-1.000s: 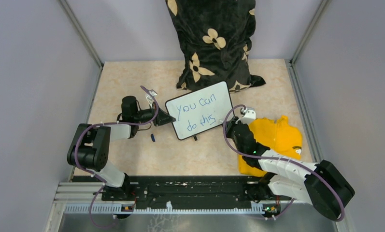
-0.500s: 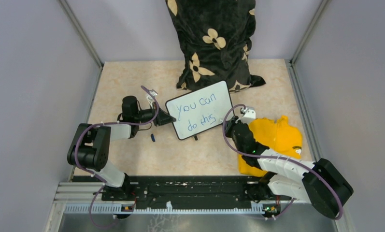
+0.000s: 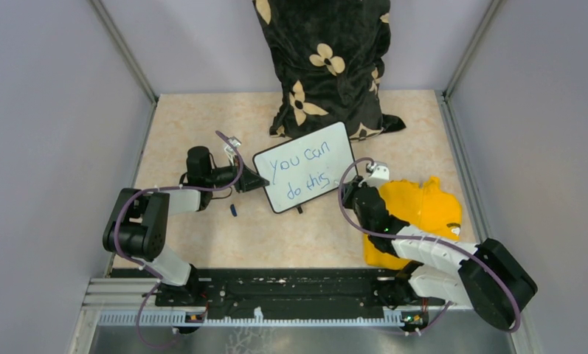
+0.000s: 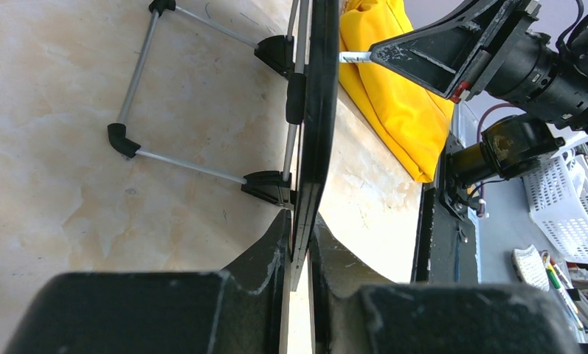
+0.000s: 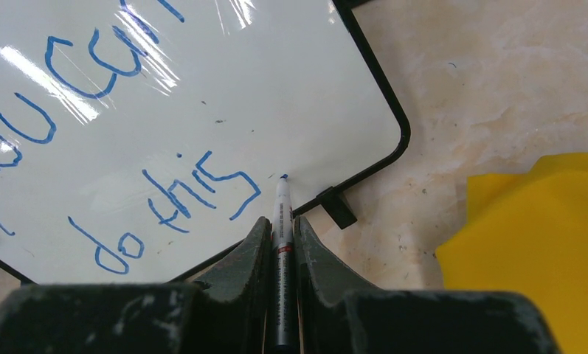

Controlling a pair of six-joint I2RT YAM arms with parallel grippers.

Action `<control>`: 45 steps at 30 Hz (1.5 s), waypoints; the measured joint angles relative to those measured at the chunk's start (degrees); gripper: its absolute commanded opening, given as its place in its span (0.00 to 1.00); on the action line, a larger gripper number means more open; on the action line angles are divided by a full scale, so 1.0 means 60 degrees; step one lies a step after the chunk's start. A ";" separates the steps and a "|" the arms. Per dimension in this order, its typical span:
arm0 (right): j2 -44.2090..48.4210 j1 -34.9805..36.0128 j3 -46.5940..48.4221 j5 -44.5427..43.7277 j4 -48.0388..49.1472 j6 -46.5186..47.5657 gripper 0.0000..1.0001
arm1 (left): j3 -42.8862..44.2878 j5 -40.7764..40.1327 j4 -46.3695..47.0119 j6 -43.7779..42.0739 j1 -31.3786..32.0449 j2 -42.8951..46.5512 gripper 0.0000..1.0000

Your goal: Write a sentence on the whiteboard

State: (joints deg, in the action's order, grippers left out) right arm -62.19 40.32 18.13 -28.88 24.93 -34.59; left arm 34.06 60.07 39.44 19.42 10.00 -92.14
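The whiteboard stands tilted at the table's middle, with the blue sentence "You can do this" in two lines. My left gripper is shut on the board's left edge; in the left wrist view the board shows edge-on between the fingers. My right gripper is shut on a marker; its blue tip sits on the board just right of "this", near the lower right corner.
A yellow cloth lies under and right of the right arm. A black flowered pillow stands behind the board. A small blue marker cap lies on the table left of the board. The board's wire stand rests on the table.
My right gripper has shifted slightly left with the marker, closer to the board's lower right. The left arm and board have not moved.
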 measured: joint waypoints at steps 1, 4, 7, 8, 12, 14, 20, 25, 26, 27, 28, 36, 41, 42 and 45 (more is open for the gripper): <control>-0.0033 0.0000 0.0029 0.0015 -0.0007 0.0000 0.00 | 0.0004 0.0000 0.0000 0.0000 0.0004 0.0000 0.17; -0.0058 0.0000 0.0098 0.0022 -0.0073 0.0000 0.00 | 0.0004 0.0000 0.0000 0.0000 0.0007 0.0000 0.17; -0.0036 0.0000 0.0120 0.0022 -0.0146 0.0000 0.00 | 0.0004 -0.0004 0.0000 0.0000 0.0007 0.0000 0.17; -0.0004 0.0000 0.0120 0.0022 -0.0168 0.0000 0.00 | 0.0000 -0.0007 0.0000 0.0000 0.0007 0.0000 0.17; 0.0233 0.0000 0.0120 0.0058 -0.0397 0.0000 0.00 | 0.0000 -0.0007 -0.0011 0.0000 0.0007 0.0000 0.17; 0.0408 0.0000 0.0120 0.0087 -0.0528 0.0000 0.00 | 0.0000 -0.0007 -0.0011 0.0000 0.0007 0.0000 0.17; 0.1100 0.0000 0.0120 0.0164 -0.0987 -0.0015 0.00 | 0.0000 -0.0007 -0.0011 0.0000 0.0007 0.0000 0.18; 0.1916 0.0000 0.0120 0.0331 -0.1450 -0.0076 0.00 | 0.0000 -0.0015 -0.0076 0.0000 0.0007 0.0000 0.21; 0.2113 0.0000 0.0120 0.0342 -0.1537 -0.0095 0.00 | 0.0000 -0.0018 -0.0084 0.0000 0.0007 0.0000 0.22; 0.2237 0.0000 0.0120 0.0368 -0.1614 -0.0098 0.00 | 0.0000 -0.0018 -0.0106 0.0000 0.0007 0.0000 0.23; 0.2433 0.0000 0.0120 0.0382 -0.1756 -0.0098 0.00 | 0.0000 -0.0022 -0.0120 0.0000 0.0007 0.0000 0.24; 0.3676 0.0000 0.0120 0.0590 -0.2692 -0.0066 0.00 | -0.0098 -0.0175 -0.0149 0.0000 0.0007 0.0004 0.43; 0.4251 0.0000 0.0120 0.0769 -0.3180 0.0004 0.00 | -0.0197 -0.0299 -0.0160 0.0004 0.0007 0.0015 0.53; 0.4324 0.0000 0.0120 0.0787 -0.3238 0.0011 0.00 | -0.0219 -0.0328 -0.0164 0.0007 0.0007 0.0033 0.56; 0.4550 0.0000 0.0120 0.0867 -0.3453 0.0018 0.00 | -0.0259 -0.0368 -0.0149 0.0040 0.0007 0.0095 0.65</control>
State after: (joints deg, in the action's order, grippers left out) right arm -34.89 40.32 18.85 -23.68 4.21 -34.48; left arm 32.51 57.87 38.54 19.66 10.04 -91.57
